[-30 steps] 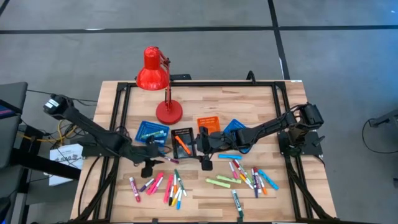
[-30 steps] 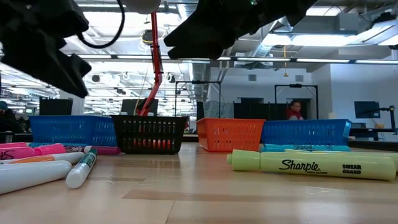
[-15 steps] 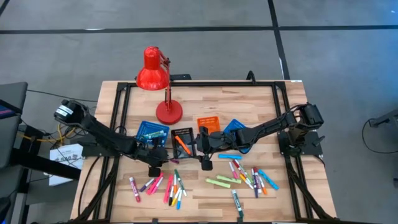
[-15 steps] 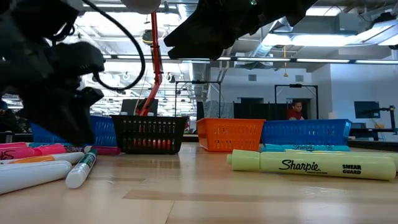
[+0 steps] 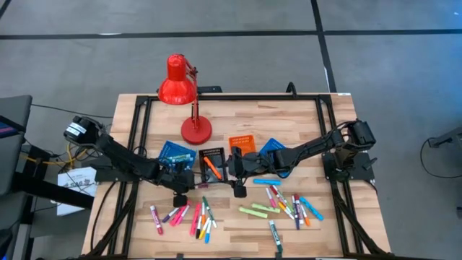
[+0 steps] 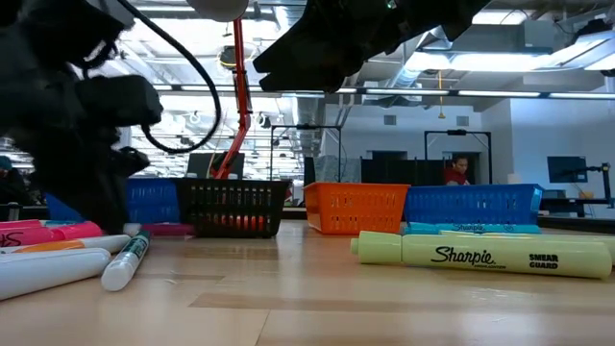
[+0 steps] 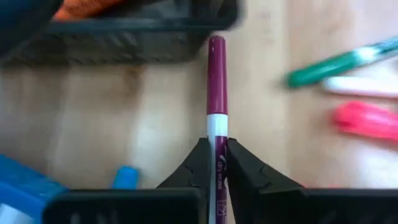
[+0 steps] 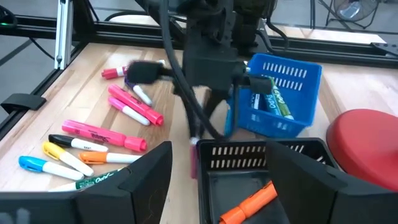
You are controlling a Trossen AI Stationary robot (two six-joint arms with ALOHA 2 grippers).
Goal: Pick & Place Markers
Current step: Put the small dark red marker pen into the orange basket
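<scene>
Wooden table (image 5: 238,115) | purple marker (image 7: 216,81) lengthwise toward black tray (image 7: 124,37); left end effector (image 7: 216,163) clamped

Red lamp (image 5: 180,90) stands at the tabletop's (image 5: 238,115) far side. Blue tray (image 5: 175,152), black tray (image 5: 211,157), orange tray (image 5: 242,143) and another blue tray (image 5: 271,147) line up mid-table.

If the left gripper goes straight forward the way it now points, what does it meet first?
Most likely the black tray. The left gripper is shut on a purple marker whose far tip almost reaches that tray's wall, so the marker would probably touch it first; the depth is unclear.
</scene>
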